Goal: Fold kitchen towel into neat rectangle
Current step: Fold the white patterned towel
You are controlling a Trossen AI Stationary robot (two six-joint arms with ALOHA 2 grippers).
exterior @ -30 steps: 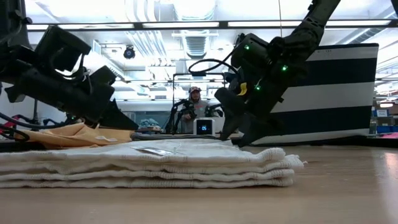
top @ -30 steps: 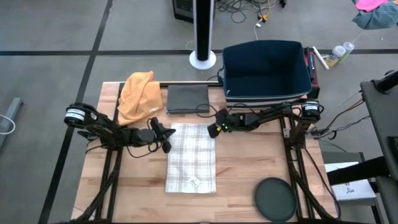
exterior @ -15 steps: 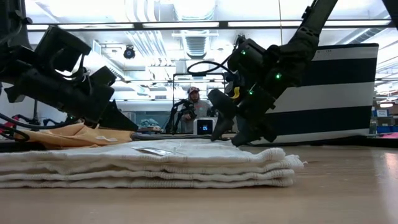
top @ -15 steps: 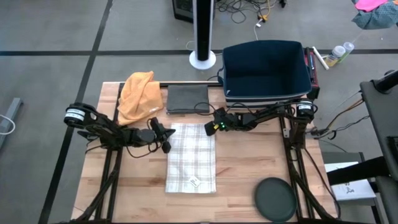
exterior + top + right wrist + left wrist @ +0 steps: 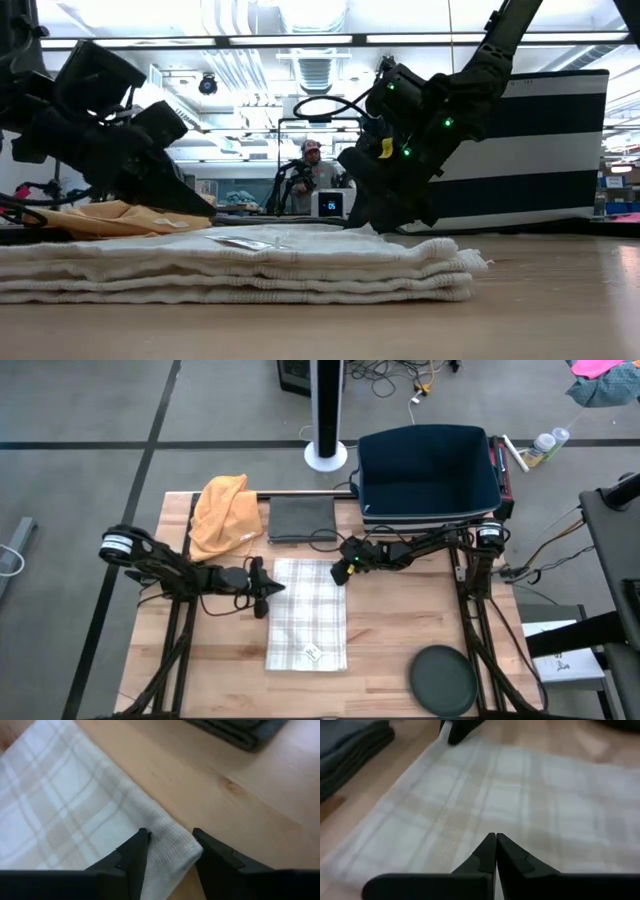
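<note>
We are straddling the far right corner of the plaid towel (image 5: 75, 815), folded on the bench (image 5: 400, 620), with the half-open right pincer (image 5: 170, 851). The left pincer (image 5: 496, 851), pressed shut, is hovering over the towel's left edge. If we are closing on only the top layer, we risk peeling the stack apart.

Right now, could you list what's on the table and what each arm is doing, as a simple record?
towel: plaid towel, folded, lying flat mid-table
left gripper: shut, over the towel's left edge
right gripper: straddling the towel's far right corner, jaws apart
other cloths: orange cloth, grey cloth at far edge
bin: dark bin at far right
disc: dark disc at near right
</note>
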